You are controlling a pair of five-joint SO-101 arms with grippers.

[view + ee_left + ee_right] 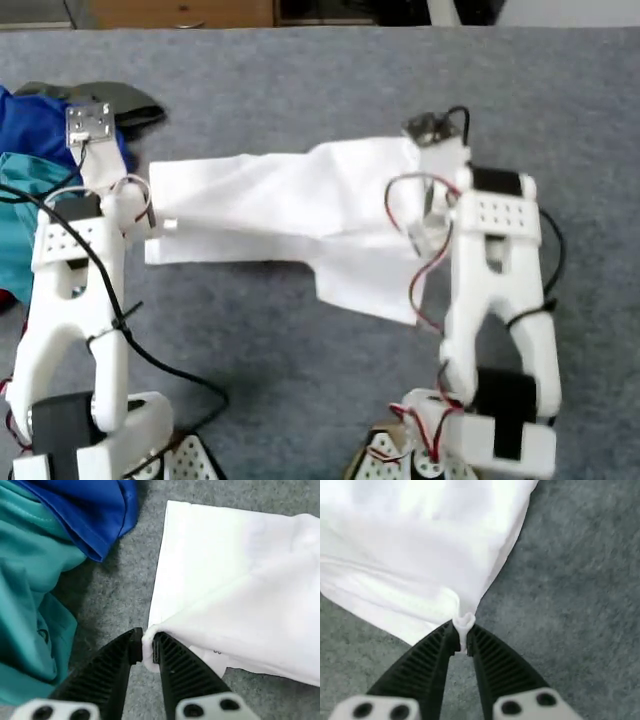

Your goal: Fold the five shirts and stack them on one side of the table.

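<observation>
A white shirt [290, 205] lies stretched across the middle of the grey table, partly folded over itself. My left gripper [146, 650] is shut on a pinched corner of the white shirt [240, 590] at its left end. In the high view the left gripper [150, 215] sits at the shirt's left edge. My right gripper [462, 637] is shut on a bunched edge of the white shirt [415, 545]. In the high view the right gripper [425, 225] is at the shirt's right side.
A blue shirt [35, 125], a teal shirt [20, 235] and a dark garment [120, 100] lie heaped at the table's left edge, close behind the left arm. The blue shirt [90, 510] and the teal shirt [30, 590] lie beside the left gripper. Bare grey table [300, 380] spreads in front.
</observation>
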